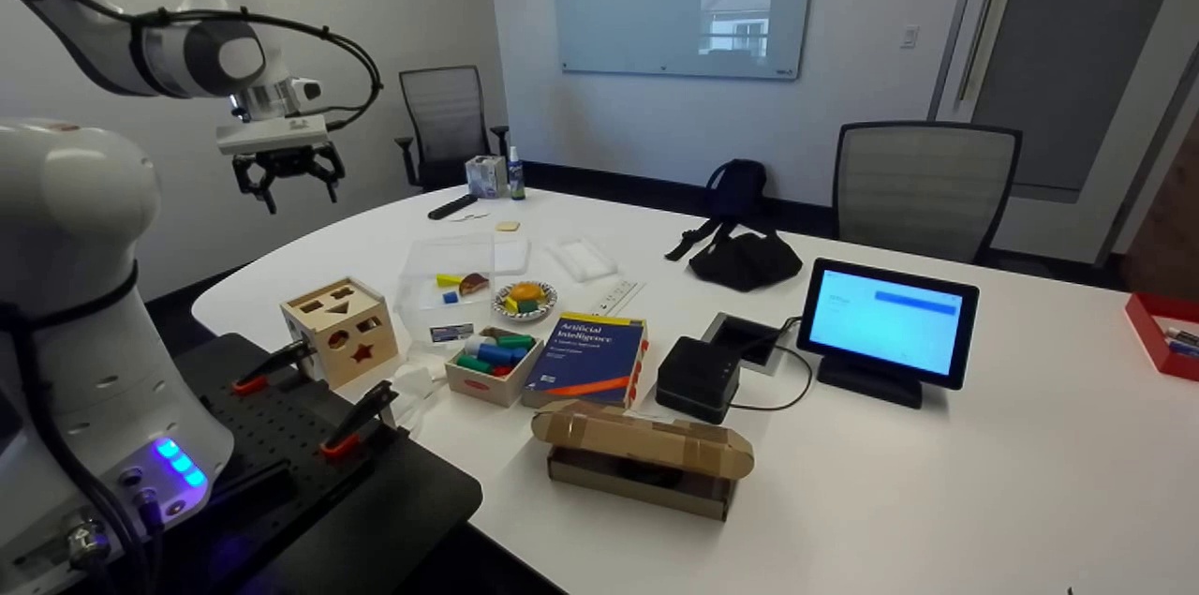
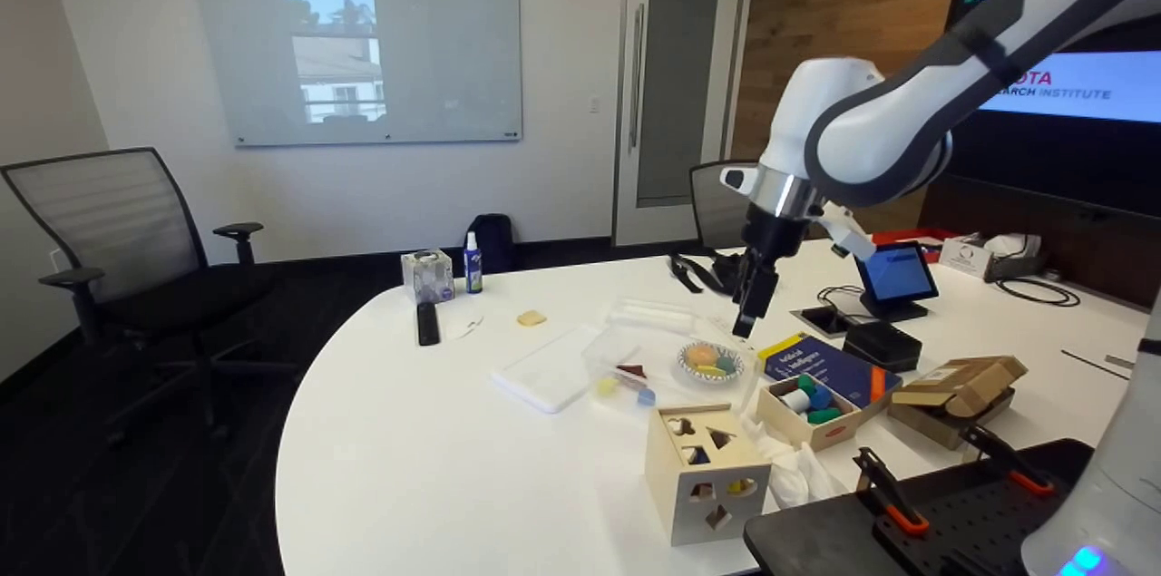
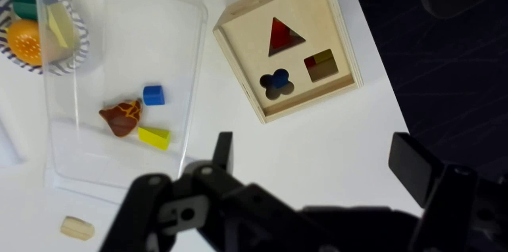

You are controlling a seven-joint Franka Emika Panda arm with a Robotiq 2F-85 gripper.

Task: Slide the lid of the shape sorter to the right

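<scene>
Below the end effector [image 3: 311,149], past its widely parted fingers [image 3: 412,164] in the wrist view, the wooden box [image 1: 353,335] sits on the surface [image 2: 453,467], lid [image 3: 293,58] on top.

In an exterior view, the blue book [image 2: 836,372] at four o'clock reads "Artificial Intelligence"; the large screen [image 2: 1075,127] at two, "OTA", "ARCH INSTITUTE".

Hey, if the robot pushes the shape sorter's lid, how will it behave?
The lid looks like flat wood, so probably stiff. It lies between raised sides of the shape sorter, which may guide it. Nothing visibly holds the shape sorter to the table, so it might shift too.
</scene>
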